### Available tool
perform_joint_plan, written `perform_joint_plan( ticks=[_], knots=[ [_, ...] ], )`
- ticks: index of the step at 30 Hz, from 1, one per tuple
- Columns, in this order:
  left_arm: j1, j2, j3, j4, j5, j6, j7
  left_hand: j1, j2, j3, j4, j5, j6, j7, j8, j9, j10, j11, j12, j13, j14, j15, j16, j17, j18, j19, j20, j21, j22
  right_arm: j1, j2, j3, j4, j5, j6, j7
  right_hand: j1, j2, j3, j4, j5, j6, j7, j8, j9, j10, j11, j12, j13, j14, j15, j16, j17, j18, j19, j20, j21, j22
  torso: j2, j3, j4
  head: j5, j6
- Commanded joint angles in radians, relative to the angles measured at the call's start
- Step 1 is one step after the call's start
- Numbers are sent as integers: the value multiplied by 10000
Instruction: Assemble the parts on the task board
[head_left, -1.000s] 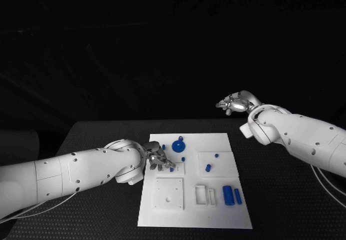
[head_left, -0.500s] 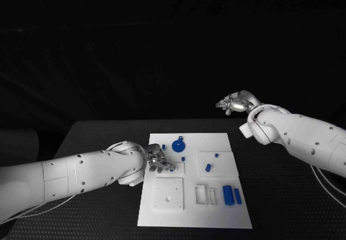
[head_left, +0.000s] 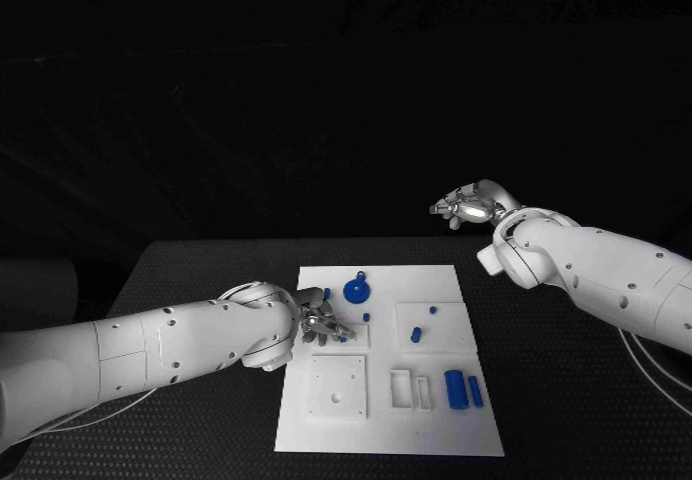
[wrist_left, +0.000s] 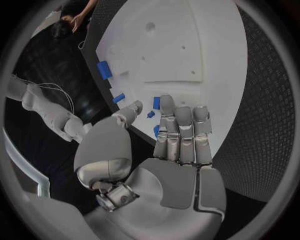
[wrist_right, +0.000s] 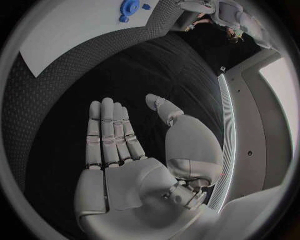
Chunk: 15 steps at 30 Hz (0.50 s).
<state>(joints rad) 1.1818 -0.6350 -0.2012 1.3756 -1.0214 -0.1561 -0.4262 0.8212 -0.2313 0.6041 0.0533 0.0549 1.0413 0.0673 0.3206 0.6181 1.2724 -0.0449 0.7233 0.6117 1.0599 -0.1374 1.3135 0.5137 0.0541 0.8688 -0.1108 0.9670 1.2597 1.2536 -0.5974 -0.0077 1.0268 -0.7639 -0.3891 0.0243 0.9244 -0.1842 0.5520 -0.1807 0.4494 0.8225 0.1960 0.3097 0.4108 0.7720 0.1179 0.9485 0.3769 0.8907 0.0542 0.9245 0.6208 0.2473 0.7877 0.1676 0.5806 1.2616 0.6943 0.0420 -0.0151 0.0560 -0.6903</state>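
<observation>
The task board (head_left: 433, 420) lies mid-desk (head_left: 562, 400), with bare dark surface along both long edges. The left hand (head_left: 320, 322) hovers over the board's left edge, fingers bent and partly closed, holding nothing, with small blue parts (wrist_left: 152, 114) just past its fingertips. The right hand (head_left: 467, 208) is raised beyond the desk's far edge, well apart from the board, flat, spread and holding nothing.

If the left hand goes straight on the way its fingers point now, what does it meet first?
Probably the small blue part just ahead of the left hand, lying on the white board; depth is unclear.
</observation>
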Motion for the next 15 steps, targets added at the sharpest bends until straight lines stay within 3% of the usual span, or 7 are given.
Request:
perform_joint_plan(
  ticks=[1,11,15],
  knots=[
    [-9,47,3,-32,-46,212,-28,73,201,-60,15,-38,55,-22,42,-3,107,-2,-40,26,54,-43,46,16,-145,77,-1173,-2,36,-3,11,2,5,-23,44,91,-62,-17,-52,-8,51,-57,28,10,-13,-63,-13,47,-15,-81,-4,67,-13,145,-34,48,-70,13,3,1,-9,-12,5],
    [-10,113,3,-115,-61,443,-131,638,928,-470,-649,-11,170,-78,117,-31,218,-59,-13,144,114,-107,156,72,-152,121,-1227,27,183,-3,5,2,10,-21,60,86,-63,-14,-53,-7,52,-57,28,11,-14,-65,-12,55,-24,-82,-3,71,-18,145,-33,49,-72,17,-4,3,-4,-34,-35],
    [-11,135,3,-160,-67,446,-131,709,988,-508,-779,-4,195,-89,130,-41,235,-69,-3,166,128,-120,175,80,-155,138,-1236,27,203,-3,1,2,12,-20,60,87,-64,-12,-53,-5,53,-56,28,11,-14,-65,-12,57,-27,-82,-3,73,-19,145,-33,50,-73,18,-5,3,-1,-40,-21]
  ],
)
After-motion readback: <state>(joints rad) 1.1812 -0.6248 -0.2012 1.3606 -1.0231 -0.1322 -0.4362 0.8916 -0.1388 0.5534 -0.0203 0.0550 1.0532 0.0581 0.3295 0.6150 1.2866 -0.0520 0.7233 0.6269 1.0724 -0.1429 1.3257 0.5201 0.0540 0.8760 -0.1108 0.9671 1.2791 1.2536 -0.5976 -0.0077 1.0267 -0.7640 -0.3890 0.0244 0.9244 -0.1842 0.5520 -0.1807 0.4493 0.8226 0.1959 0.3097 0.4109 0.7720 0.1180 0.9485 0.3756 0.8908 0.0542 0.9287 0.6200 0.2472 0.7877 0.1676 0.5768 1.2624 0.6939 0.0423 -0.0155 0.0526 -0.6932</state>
